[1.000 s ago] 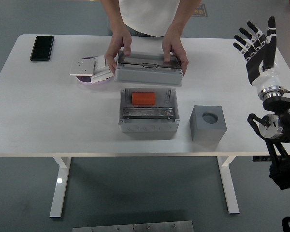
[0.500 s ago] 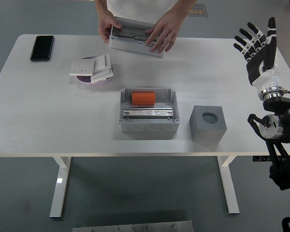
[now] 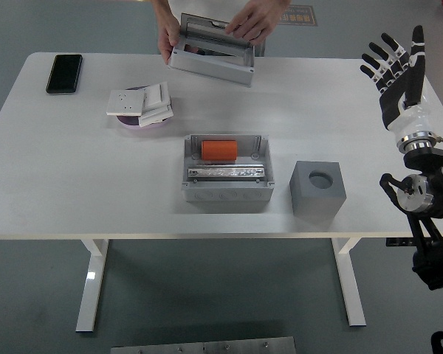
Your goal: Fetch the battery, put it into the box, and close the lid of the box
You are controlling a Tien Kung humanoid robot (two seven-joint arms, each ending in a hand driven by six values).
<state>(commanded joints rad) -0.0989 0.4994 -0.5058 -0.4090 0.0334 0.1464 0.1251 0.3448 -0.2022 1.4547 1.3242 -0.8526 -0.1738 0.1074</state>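
An orange battery (image 3: pixel 219 150) lies inside the open grey box (image 3: pixel 227 192) at the middle of the table. The grey lid (image 3: pixel 211 61) is held tilted above the table's far edge by a person's two hands (image 3: pixel 255 18). My right hand (image 3: pixel 397 68) is raised at the right edge of the table, fingers spread and holding nothing, far from the box. My left arm does not show.
A grey cube with a round hole (image 3: pixel 318 187) stands right of the box. White switch plates on a pink dish (image 3: pixel 142 108) sit at the left rear, and a black phone (image 3: pixel 63 72) lies at the far left corner.
The person lifted the lid off the table behind the box and carried it back and up, tilting it. My right hand stayed almost still.
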